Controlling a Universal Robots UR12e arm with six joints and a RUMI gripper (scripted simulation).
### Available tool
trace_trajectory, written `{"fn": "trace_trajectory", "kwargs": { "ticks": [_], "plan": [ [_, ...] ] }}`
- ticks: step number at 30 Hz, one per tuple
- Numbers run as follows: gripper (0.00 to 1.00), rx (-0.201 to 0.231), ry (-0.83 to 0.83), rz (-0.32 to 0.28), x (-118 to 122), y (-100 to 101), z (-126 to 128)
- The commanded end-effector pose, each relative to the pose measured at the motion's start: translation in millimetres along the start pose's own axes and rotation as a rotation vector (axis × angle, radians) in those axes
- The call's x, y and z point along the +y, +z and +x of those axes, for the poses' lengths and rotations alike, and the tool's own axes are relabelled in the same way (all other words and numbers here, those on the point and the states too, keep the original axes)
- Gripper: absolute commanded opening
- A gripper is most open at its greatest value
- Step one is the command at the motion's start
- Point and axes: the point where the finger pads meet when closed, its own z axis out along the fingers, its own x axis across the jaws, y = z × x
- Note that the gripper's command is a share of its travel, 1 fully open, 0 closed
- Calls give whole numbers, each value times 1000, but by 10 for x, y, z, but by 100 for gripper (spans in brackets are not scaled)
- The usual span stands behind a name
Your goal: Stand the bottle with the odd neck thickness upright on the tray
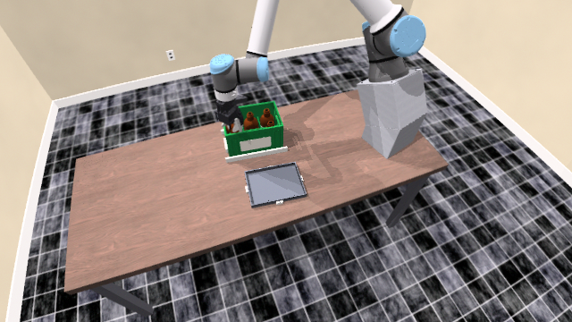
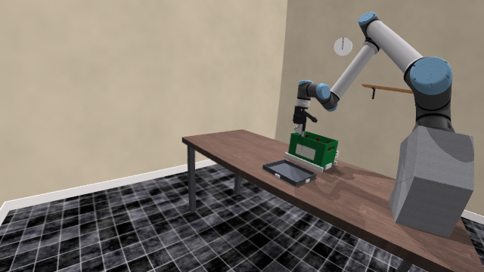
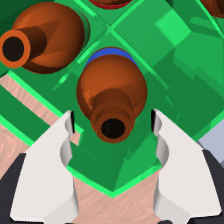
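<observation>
The green crate (image 1: pixel 279 137) (image 2: pixel 320 156) (image 3: pixel 114 172) stands on the table with brown bottles in it. My gripper (image 1: pixel 233 128) (image 2: pixel 302 133) (image 3: pixel 112 111) is open over the crate's left end in the top view. Its jaws stand on either side of the neck of a corner bottle (image 3: pixel 112 90), with a gap on both sides. That bottle is upright with a blue band lower down. Another bottle (image 3: pixel 52 37) stands to its left in the wrist view. More bottles (image 1: pixel 250 122) (image 1: pixel 266 118) show in the top view. The tray (image 1: pixel 268 188) (image 2: pixel 287 171) is empty. I cannot tell the neck widths apart.
A white strip (image 1: pixel 256 155) (image 2: pixel 303 162) runs along the crate's base on the side facing the tray. Small white clips sit on the tray's edges. The crate's walls and dividers are close around the fingers. The robot's grey pedestal (image 1: pixel 393 116) (image 2: pixel 435 181) stands at the table's other end.
</observation>
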Motion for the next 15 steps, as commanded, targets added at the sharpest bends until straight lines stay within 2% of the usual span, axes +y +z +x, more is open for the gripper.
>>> {"fn": "trace_trajectory", "kwargs": {
  "ticks": [1,7,8,15],
  "plan": [
    [38,-1,0,-1,4,-7,-4],
    [38,-1,0,-1,4,-7,-4],
    [0,-1,0,-1,4,-7,-4],
    [0,-1,0,-1,4,-7,-4]
  ]
}}
